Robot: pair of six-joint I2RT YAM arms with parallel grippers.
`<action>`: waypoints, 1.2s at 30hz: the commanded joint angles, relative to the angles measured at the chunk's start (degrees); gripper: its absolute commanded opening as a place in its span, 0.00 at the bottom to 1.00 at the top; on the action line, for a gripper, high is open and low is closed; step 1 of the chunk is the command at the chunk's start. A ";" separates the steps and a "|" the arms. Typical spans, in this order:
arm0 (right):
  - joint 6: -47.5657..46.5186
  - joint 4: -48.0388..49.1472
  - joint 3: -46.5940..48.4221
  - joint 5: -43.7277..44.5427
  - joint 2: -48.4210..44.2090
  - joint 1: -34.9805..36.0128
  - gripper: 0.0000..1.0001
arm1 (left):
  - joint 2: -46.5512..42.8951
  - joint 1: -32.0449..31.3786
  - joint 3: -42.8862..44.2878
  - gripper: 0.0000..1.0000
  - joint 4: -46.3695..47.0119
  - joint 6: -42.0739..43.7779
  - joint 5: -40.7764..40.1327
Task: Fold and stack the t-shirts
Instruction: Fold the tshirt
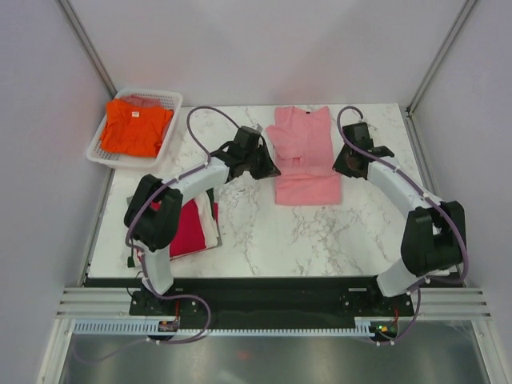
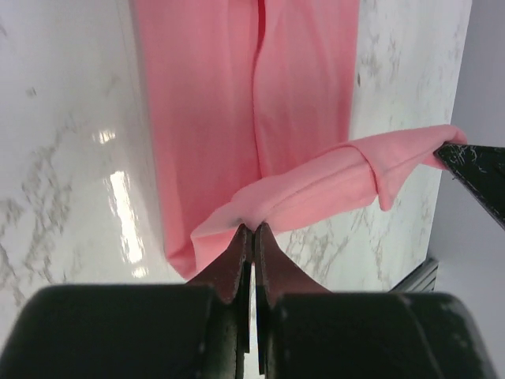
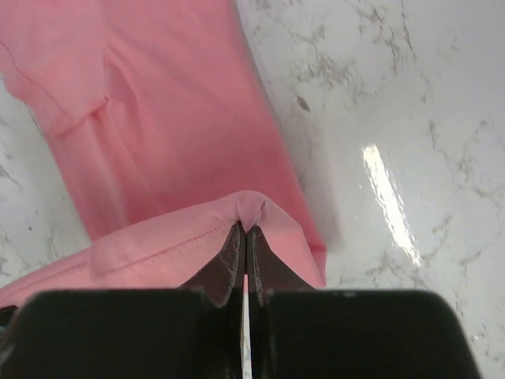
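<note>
**Ana:** Marble-patterned surface (image 1: 280, 240) between pale walls, seen from above. Why are both arms bent over the pink t-shirt (image 1: 308, 180)?

**Ben:** It lies at the far middle, and each arm takes one side. The left claw (image 1: 268, 166) is at its left edge and the right claw (image 1: 342, 162) at its right, so the cloth lifts evenly. I judge they're making a fold.

**Ana:** And the other shirts?

**Ben:** An orange t-shirt (image 1: 138, 128) waits in the white basket (image 1: 98, 152) at the far left. A crimson t-shirt (image 1: 190, 226) sits folded on what looks like a white t-shirt (image 1: 214, 234) beside the left arm, which is probably the stack.

**Ana:** What about the left wrist view?

**Ben:** The left claw is pressed together on a pinch of pink cloth, raised off the marble. A band of cloth runs from it to the right claw's dark fingertip (image 2: 477, 170) at the frame's right side — the two hold one edge stretched between them.

**Ana:** And the right wrist?

**Ben:** It's the same there. The right claw is clamped on a small peak of stitched edge, with the rest of the shirt spread flat beneath. Gripping both ends gives a straight fold line — though so small a pinch could slip.
</note>
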 commanded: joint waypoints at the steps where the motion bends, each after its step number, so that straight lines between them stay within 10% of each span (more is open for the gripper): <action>1: -2.91 6.15 7.40 -2.19 5.21 -1.21 0.01 | 4.72 2.99 7.50 0.02 -0.79 1.54 2.44; 17: -3.35 7.91 31.58 -11.93 33.25 -7.80 0.05 | 32.05 10.46 41.59 0.03 -4.05 -1.70 14.02; 18: -3.61 8.35 33.50 -13.51 34.04 -7.98 0.14 | 34.41 10.90 42.92 0.10 -4.22 -2.14 14.74; 19: -3.79 8.35 34.39 -13.87 34.66 -8.07 0.64 | 35.05 11.07 43.98 0.58 -4.40 -2.23 15.01; 22: -4.31 8.53 33.00 -12.91 33.80 -8.07 0.86 | 33.39 11.34 43.30 0.98 -5.45 -0.40 13.26; 36: -6.60 14.06 -5.39 -10.10 5.76 -8.42 0.63 | 5.36 5.46 3.32 0.82 1.39 3.75 4.29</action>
